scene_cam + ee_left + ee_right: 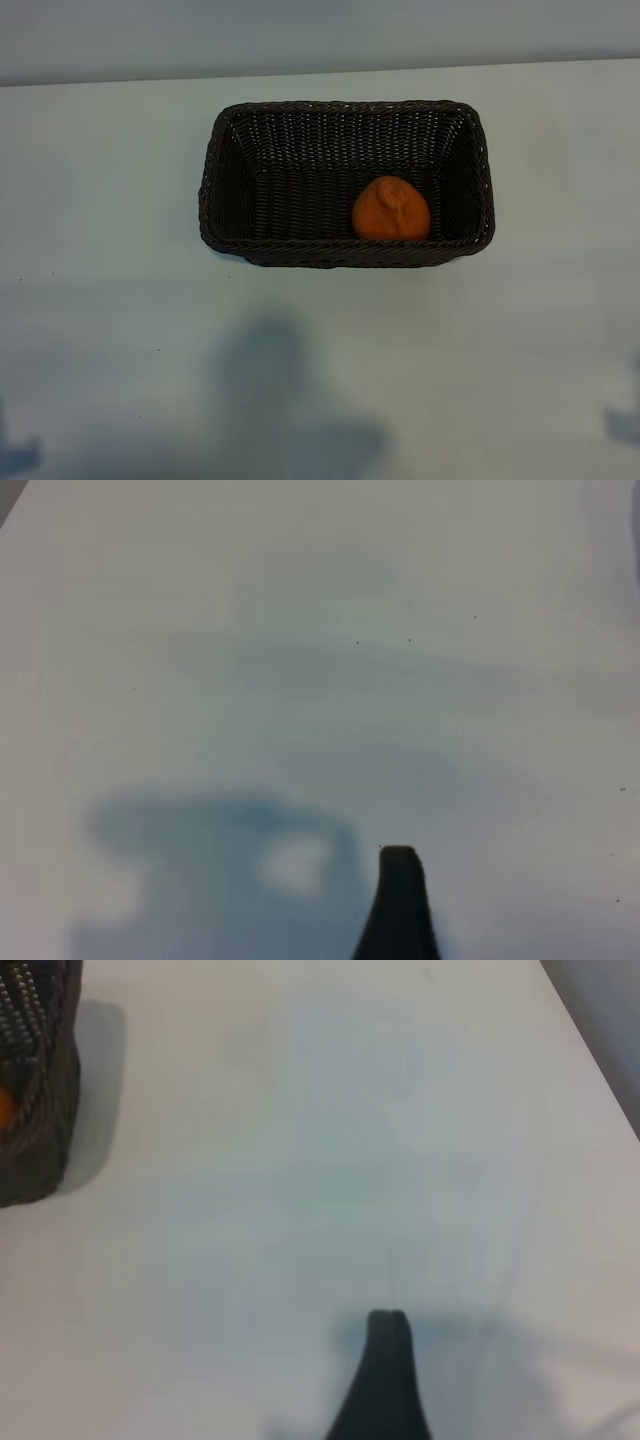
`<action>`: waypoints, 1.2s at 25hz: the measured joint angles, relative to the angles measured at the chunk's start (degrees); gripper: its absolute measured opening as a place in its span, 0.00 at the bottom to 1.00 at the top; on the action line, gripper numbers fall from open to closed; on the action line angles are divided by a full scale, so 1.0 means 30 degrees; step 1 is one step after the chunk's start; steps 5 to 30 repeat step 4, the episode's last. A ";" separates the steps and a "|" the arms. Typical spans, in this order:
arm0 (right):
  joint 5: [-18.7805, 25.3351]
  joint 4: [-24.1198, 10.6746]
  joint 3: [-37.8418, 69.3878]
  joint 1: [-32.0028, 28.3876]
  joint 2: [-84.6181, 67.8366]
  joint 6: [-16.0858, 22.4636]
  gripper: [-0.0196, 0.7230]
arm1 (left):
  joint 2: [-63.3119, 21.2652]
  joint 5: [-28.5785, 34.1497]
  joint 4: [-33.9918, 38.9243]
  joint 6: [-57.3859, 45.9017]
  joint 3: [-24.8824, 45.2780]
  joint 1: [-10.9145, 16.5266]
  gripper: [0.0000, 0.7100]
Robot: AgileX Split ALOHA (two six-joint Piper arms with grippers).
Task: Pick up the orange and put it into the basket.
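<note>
Seen steeply from above: pale counter (100,300), with a basket (225,175) at upper centre of the frame, long axis running left to right. Inside it, toward the lower right corner, the orange (391,209), resting on the woven floor against the near wall. Task apparently done already; nothing left to fetch. At the bottom corners, only dim slivers of shadow, cut off by the frame edge, both well apart from the basket. Left hand (398,900) shown in its wrist view as a single dark fingertip over bare counter, its mate out of frame; jaws standing apart, holding nothing. Right hand (385,1375) likewise one dark fingertip, jaws apart and empty, with a basket corner and a fleck of orange at the far left edge of its view. Right hand the nearer to the basket. Soft shadows blur the lower counter.
</note>
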 joint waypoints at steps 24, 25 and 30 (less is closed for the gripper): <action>0.0000 0.0000 0.0000 0.0000 0.0000 0.0000 0.81 | 0.0000 0.0000 0.0000 0.0000 0.0000 0.0000 0.82; 0.0000 0.0000 0.0000 0.0000 0.0000 0.0000 0.81 | 0.0000 0.0000 0.0000 0.0000 0.0000 0.0000 0.82; 0.0000 0.0000 0.0000 0.0000 0.0000 0.0000 0.81 | 0.0000 0.0000 0.0000 0.0000 0.0000 0.0000 0.82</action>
